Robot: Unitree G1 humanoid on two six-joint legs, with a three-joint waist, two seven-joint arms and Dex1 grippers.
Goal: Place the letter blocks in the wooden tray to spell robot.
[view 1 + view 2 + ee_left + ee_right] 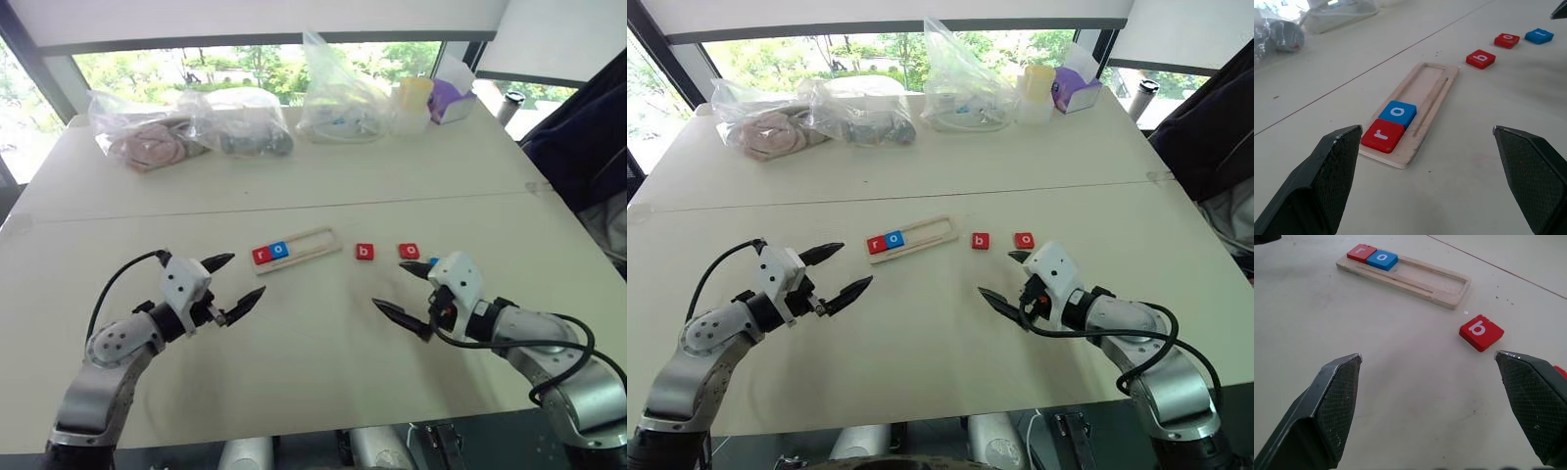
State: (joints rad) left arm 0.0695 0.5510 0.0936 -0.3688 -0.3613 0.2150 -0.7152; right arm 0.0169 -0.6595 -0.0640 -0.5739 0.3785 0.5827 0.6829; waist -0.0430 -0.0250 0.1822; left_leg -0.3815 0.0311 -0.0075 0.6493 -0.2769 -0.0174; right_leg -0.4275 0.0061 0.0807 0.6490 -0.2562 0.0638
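Note:
The wooden tray (313, 241) lies mid-table, angled, with a red r block (262, 255) and a blue a block (280, 249) side by side at its left end. To its right, loose on the table, lie a red b block (364, 252) and a red o block (409, 251). A blue block (1539, 35) sits just beyond them, partly hidden behind my right hand in the head views. My left gripper (248, 274) hovers open, near and left of the tray. My right gripper (388, 284) is open and empty, just in front of the b block (1481, 332).
Several clear plastic bags (235, 122) of items, a yellow-lidded cup (411, 103) and a purple tissue box (453, 100) line the far edge by the window. A seam (147, 213) runs across the table. A dark chair (588, 147) stands at the right.

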